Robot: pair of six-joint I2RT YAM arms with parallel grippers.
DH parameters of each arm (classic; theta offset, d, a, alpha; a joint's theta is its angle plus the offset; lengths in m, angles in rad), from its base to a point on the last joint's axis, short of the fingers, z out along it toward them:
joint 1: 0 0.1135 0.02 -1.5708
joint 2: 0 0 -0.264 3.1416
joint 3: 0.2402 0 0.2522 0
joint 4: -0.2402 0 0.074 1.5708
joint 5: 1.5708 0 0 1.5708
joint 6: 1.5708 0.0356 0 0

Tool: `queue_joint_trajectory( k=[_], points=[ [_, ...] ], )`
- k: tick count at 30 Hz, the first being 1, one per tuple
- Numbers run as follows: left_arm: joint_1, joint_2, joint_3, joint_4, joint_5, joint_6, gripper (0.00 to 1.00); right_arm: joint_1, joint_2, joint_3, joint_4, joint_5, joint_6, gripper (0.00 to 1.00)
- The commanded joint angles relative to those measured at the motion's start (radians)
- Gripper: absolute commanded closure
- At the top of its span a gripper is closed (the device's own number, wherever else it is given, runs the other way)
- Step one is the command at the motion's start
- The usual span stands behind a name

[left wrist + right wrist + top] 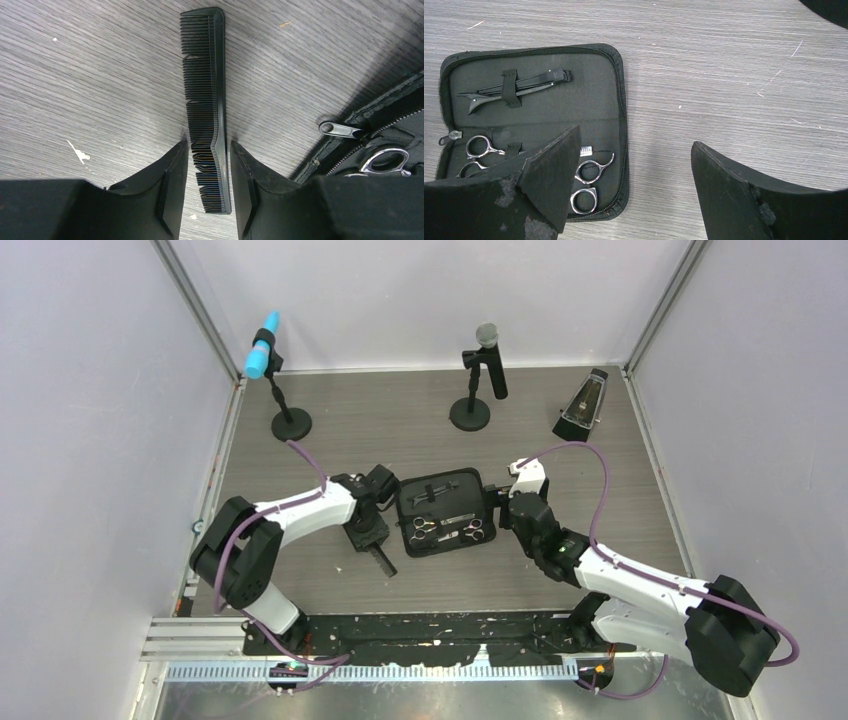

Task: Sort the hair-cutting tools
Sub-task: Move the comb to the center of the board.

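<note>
The flat black comb (205, 75) lies on the table just left of the case, and my left gripper (209, 145) is shut on it, a finger against each long side. From above, the comb (384, 562) sticks out below the left gripper (368, 538). The open black zip case (445, 485) holds two thin black hair clips (519, 87) under a strap and two silver scissors (586, 187) (479, 150). My right gripper (635, 136) is open wide at the case's right edge. One of its fingers is over the scissors, the other over bare table.
A blue-headed microphone (262, 350) and a grey-headed microphone (487, 355) stand on round bases at the back. A dark wedge-shaped object (582, 405) sits at the back right. Walls close in both sides. The case's zip pull (340, 130) lies near my left fingers.
</note>
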State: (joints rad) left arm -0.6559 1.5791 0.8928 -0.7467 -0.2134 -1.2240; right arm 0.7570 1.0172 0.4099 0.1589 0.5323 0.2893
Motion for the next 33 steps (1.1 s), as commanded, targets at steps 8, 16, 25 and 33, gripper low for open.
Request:
queue_joint_trajectory(
  k=[8,16,25,33],
  points=[
    [-0.010,-0.136,-0.031,-0.047,-0.074,-0.042,0.60,-0.002,0.004,0.003,0.054,0.003,-0.009,0.12],
    [-0.011,-0.103,-0.037,-0.028,-0.061,-0.045,0.60,-0.003,0.002,0.004,0.056,0.003,-0.009,0.12],
    [-0.010,-0.040,-0.046,0.003,-0.039,-0.045,0.62,-0.002,0.002,0.002,0.055,0.001,-0.011,0.12],
    [-0.011,-0.008,-0.049,0.021,-0.020,-0.042,0.62,-0.002,0.001,0.001,0.056,-0.001,-0.010,0.12]
  ],
)
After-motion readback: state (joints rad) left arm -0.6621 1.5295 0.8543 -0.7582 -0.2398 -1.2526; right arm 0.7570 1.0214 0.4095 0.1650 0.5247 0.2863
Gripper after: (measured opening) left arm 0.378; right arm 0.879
